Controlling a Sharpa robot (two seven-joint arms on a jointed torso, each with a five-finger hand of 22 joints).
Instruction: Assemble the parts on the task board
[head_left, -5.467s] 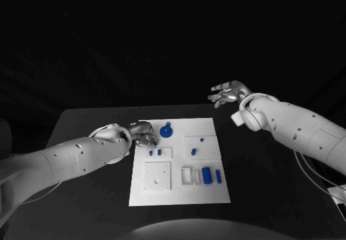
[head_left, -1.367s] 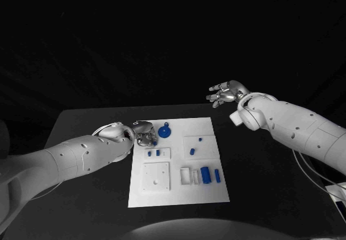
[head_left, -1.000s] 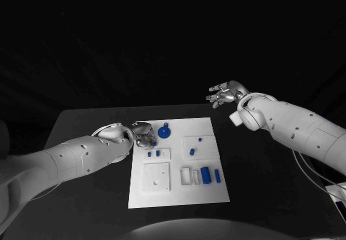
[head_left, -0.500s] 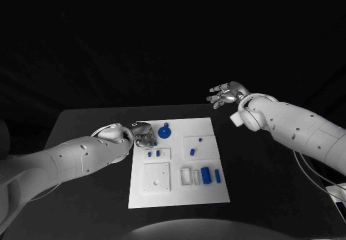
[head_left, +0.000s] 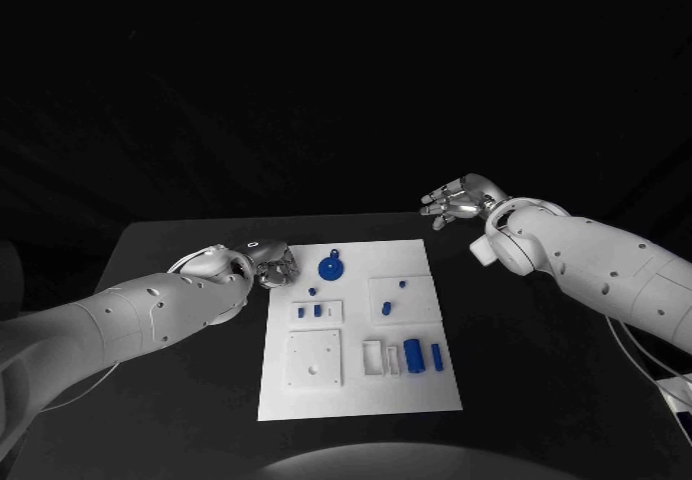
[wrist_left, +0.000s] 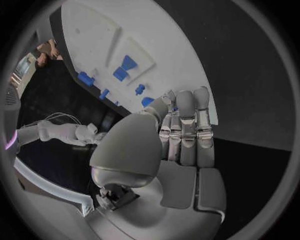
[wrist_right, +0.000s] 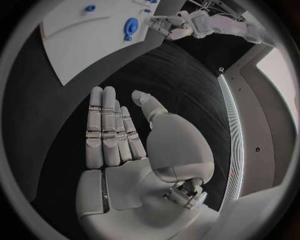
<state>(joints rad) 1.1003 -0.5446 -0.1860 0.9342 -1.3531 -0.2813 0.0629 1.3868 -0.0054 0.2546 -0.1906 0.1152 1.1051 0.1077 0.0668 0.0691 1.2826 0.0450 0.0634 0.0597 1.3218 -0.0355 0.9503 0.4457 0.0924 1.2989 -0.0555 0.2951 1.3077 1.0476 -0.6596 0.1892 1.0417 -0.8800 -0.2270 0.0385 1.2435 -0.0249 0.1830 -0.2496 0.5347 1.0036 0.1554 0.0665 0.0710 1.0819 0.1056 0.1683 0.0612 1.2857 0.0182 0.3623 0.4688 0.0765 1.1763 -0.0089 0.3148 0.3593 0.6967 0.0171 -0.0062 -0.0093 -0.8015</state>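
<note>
1. Table (head_left: 173, 250): black, with the white task board (head_left: 361, 385) lying in its middle, long side running away from the robot.
2. Arms: the left hand (head_left: 271, 262) sits at the board's far left corner, just off its edge. It has drawn back from the spot it worked over a moment ago, beside the round blue part. The right hand (head_left: 462, 200) hangs above the table beyond the board's far right corner, well apart from it, much as it was seconds ago.
3. Hand state: the left wrist view shows the left hand's fingers (wrist_left: 187, 125) curled and side by side, thumb alongside, nothing in them. The right hand's fingers (wrist_right: 106, 130) are extended and hold nothing.
4. Meaning: the left hand's retreat suggests one placement is finished or abandoned; I cannot tell which. Several parts look still unassembled.
5. Parts: a round blue part with a tab (head_left: 330, 267) lies near the far edge. Two short pegs (head_left: 310, 311) stand in a raised block, a small piece (head_left: 388, 306) sits in another block, and blue bars (head_left: 414, 355) lie by white slots nearer the robot.
</note>
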